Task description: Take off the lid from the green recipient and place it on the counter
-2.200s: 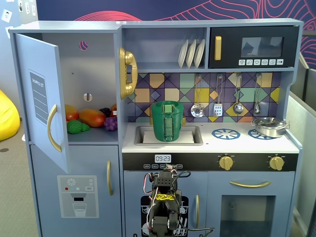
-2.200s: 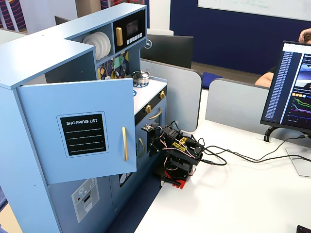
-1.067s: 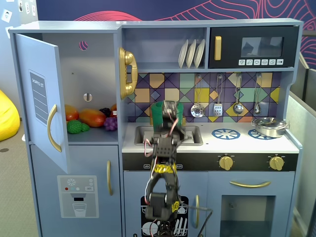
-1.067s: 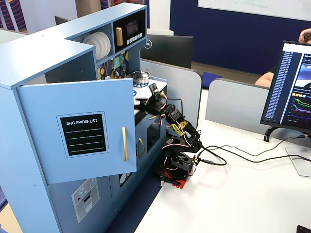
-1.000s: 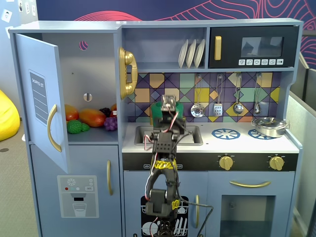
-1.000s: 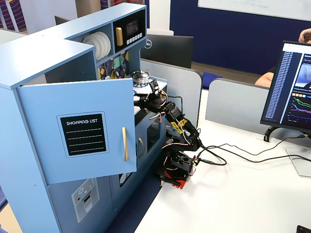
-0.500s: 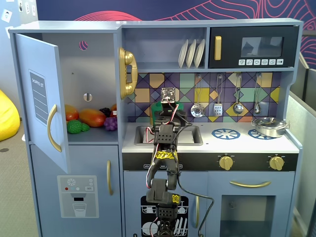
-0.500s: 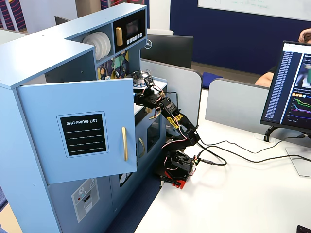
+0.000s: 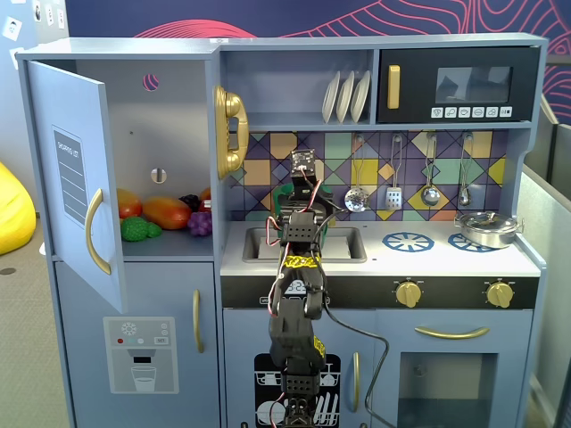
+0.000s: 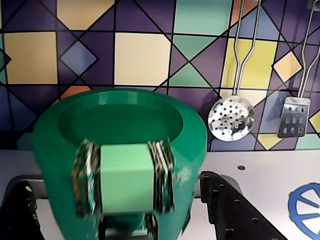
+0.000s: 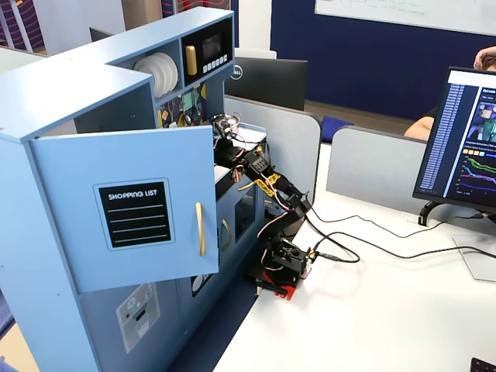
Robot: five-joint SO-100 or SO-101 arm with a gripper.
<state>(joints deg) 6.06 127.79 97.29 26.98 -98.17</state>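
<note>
1. Wrist view: my end effector point(image 10: 122, 192) is open around the pale green block on the green recipient point(image 10: 120, 130), fingers point(image 10: 86, 175) clear of its 2 sides.
2. Recipient's mouth is closed; lid still on, seen in the wrist view.
3. Recipient sits by the backsplash, above the sink edge of the worktop point(image 10: 260, 175); can't tell if it's resting or lifted.
4. Skimmer point(image 10: 231, 118) & small spatula point(image 10: 294, 116) hang to the right.
5. Fixed view: silver pan point(image 9: 486, 228) on the right burner, well apart.
</note>
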